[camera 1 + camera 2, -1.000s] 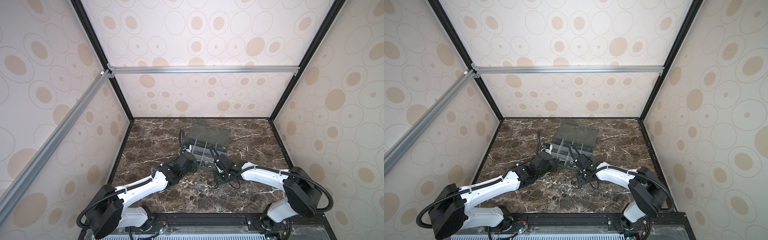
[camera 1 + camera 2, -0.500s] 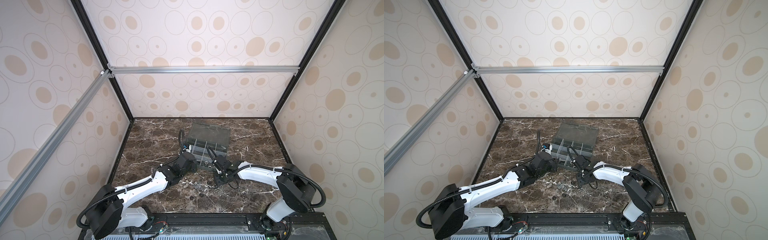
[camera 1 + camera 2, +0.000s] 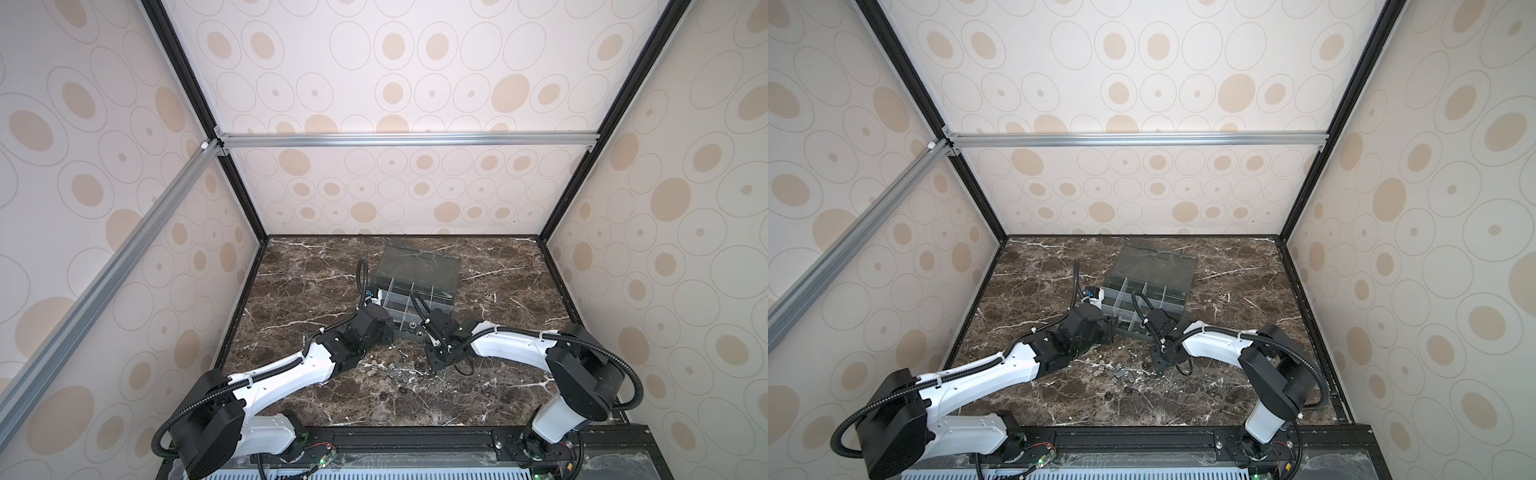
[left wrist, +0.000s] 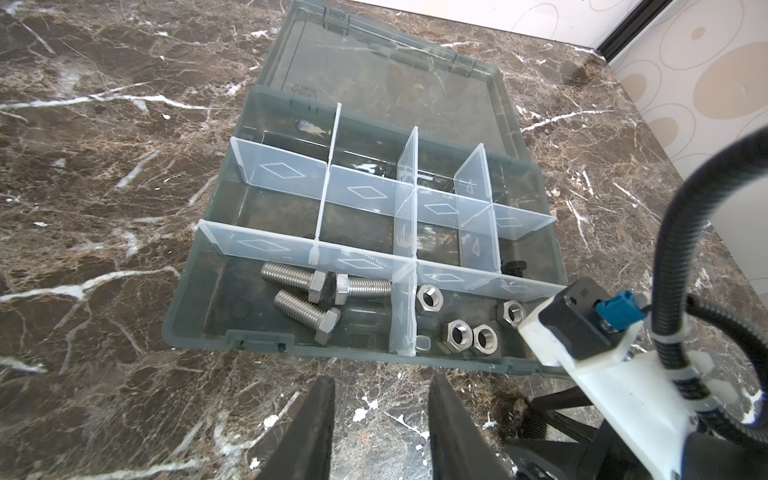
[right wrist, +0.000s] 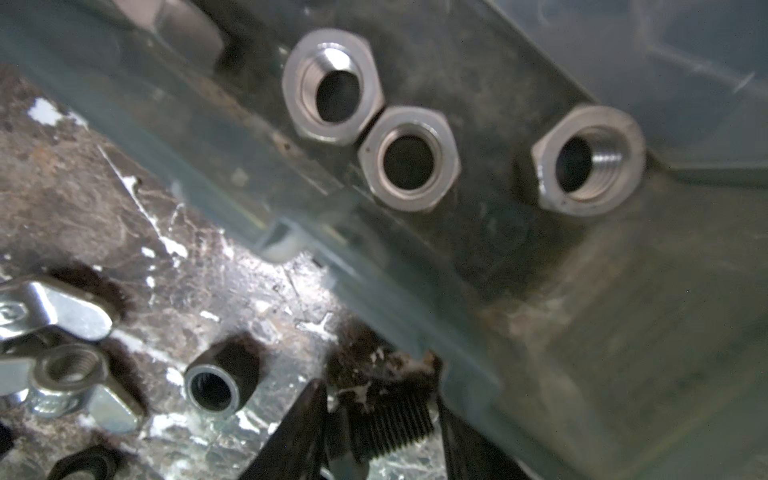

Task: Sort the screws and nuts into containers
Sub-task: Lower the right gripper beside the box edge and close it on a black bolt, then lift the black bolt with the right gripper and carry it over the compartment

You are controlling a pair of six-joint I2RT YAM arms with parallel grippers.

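Screw: a short black threaded metal screw [image 5: 395, 424] lies on the dark marble surface [image 3: 311, 270], just outside the front wall of the smoky-grey see-through plastic organizer box [image 4: 257, 343].
Right tool: the right tool [image 5: 380, 399] has its fingers close on either side of that screw; I cannot tell if they press it.
Sorted: three silver hex-head screws [image 4: 307, 291] in a front cell, silver hexagonal nuts [image 4: 457, 332] in the cell beside it.
Left tool: the left tool [image 4: 382, 378] is spread and empty, just before the box's front edge.
Change: the right arm's elbow has drawn slightly inward; the left arm is unmoved.
Room: loose grey and black pieces [image 3: 395, 372] lie between the arms; bare marble lies on both sides of the box.
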